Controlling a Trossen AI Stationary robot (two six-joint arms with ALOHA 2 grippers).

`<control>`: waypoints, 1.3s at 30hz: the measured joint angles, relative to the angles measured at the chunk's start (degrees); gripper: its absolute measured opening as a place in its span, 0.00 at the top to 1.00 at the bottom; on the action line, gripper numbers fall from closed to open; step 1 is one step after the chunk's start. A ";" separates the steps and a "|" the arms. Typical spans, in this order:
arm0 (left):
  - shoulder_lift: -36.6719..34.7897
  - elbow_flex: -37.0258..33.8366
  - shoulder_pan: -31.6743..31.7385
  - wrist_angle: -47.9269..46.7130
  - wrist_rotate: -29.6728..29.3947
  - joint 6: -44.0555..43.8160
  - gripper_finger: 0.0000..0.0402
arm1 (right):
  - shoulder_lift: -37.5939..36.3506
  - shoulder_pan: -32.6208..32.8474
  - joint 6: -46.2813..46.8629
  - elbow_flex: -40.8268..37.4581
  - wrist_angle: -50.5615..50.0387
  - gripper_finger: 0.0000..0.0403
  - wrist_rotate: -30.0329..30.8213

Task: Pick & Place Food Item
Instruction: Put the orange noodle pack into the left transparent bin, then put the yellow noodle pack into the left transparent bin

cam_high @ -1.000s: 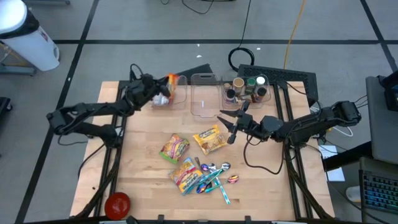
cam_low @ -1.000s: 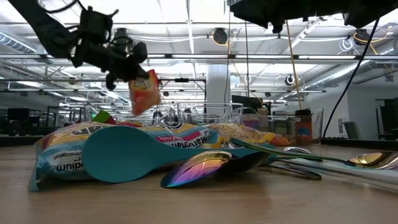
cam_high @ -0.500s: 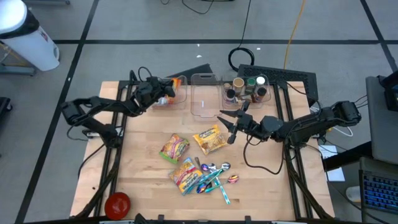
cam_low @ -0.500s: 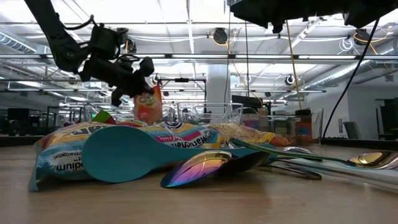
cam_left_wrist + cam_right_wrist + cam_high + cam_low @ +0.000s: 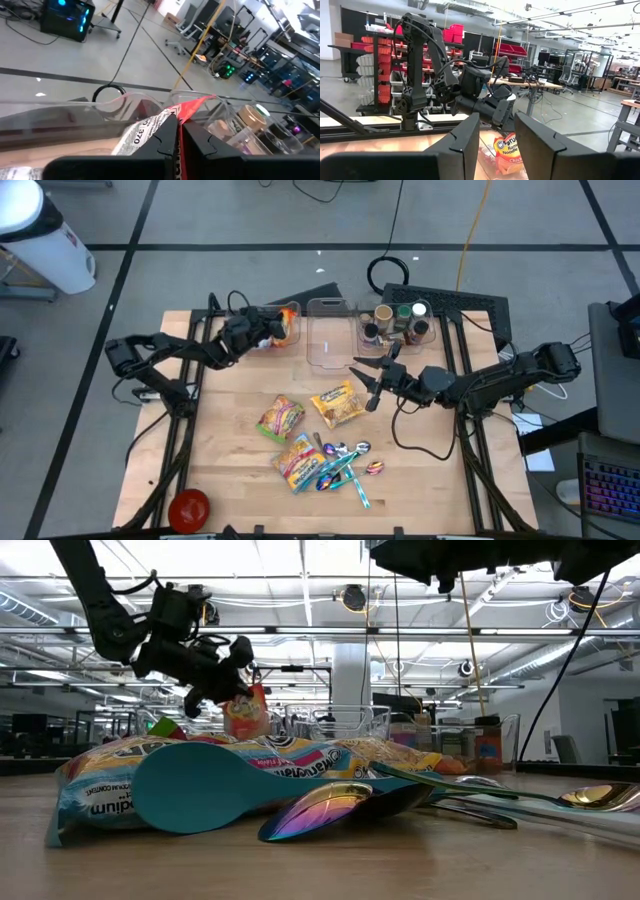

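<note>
1. The left gripper (image 5: 262, 328) is at the far left of the table (image 5: 230, 470), above the leftmost clear bin (image 5: 283, 327); its fingers are clamped on an orange snack packet (image 5: 287, 315) that hangs below them.
2. In the low view the same packet (image 5: 245, 712) dangles from the left gripper (image 5: 228, 680) just above the bin's rim — whether its lower edge touches the bin I cannot tell.
3. The left wrist view shows the two dark fingers (image 5: 162, 142) pressed together on the packet (image 5: 192, 107), with the clear bin walls (image 5: 75, 112) right beyond.
4. The right gripper (image 5: 366, 376) hovers over the table's middle right, near a yellow noodle bag (image 5: 337, 404); its fingers are spread apart and hold nothing.
5. A second clear bin (image 5: 331, 330) stands next to the first; beside it, a third bin holds jars and bottles (image 5: 396, 320).
6. Nearer the front edge lie a green-and-red snack bag (image 5: 281, 418), another colourful bag (image 5: 296, 459) and a cluster of spoons (image 5: 345, 463) — one teal, others iridescent.
7. A red round object (image 5: 188, 507) sits at the table's front left corner.
</note>
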 joint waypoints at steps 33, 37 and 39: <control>-10.67 2.03 -3.14 0.29 18.03 18.34 0.37 | 0.00 0.00 0.68 0.11 -7.35 0.71 0.26; -16.04 2.03 -6.99 -2.60 18.82 21.29 0.37 | 0.04 0.28 4.48 3.09 -21.25 0.70 0.07; -17.86 2.03 -9.16 -4.56 18.73 22.35 0.37 | 0.04 0.52 10.31 6.04 -32.71 0.69 -0.03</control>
